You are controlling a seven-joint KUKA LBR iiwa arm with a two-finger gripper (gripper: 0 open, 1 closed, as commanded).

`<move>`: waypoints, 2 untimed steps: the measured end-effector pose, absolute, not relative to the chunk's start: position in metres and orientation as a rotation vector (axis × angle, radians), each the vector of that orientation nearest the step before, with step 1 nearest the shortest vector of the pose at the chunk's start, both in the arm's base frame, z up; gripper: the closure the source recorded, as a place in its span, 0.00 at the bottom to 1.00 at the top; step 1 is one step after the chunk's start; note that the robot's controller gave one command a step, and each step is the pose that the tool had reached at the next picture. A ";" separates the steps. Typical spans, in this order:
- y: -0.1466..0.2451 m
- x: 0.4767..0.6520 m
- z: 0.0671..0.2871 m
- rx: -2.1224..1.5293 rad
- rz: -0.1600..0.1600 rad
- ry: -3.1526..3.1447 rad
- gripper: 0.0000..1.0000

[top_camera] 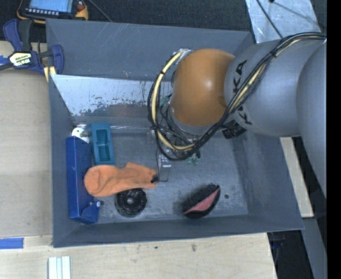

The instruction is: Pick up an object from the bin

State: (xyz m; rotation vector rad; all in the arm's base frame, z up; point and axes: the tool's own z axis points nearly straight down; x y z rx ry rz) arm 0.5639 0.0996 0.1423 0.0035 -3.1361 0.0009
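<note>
My arm reaches into the grey bin (228, 156) from the right. My big orange cover (201, 86) hangs over the middle of it. My gripper (162, 172) is down low, close to the bin floor. It is right at the right end of a soft orange cloth (115, 179), and its tip looks like it touches that end. I cannot tell if my gripper is open or closed. I cannot tell if it has hold of anything either, as it looks small and dark under my cover.

The orange cloth lies flat in the left part of the bin, near the lower wall, with its fat end to the left. Just below it sits a black round thing (130, 201). To the right of that, apart from my gripper, lies a black brush with a pink middle (201, 201). A long blue bar (76, 173) lies along the left wall, beside the fat end of the cloth. A small teal block (102, 143) lies just above the cloth, next to the blue bar
</note>
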 end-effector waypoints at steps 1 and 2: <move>0.099 0.566 0.147 0.000 -0.001 -3.144 0.00; 0.133 0.566 0.110 0.048 0.000 -3.154 0.00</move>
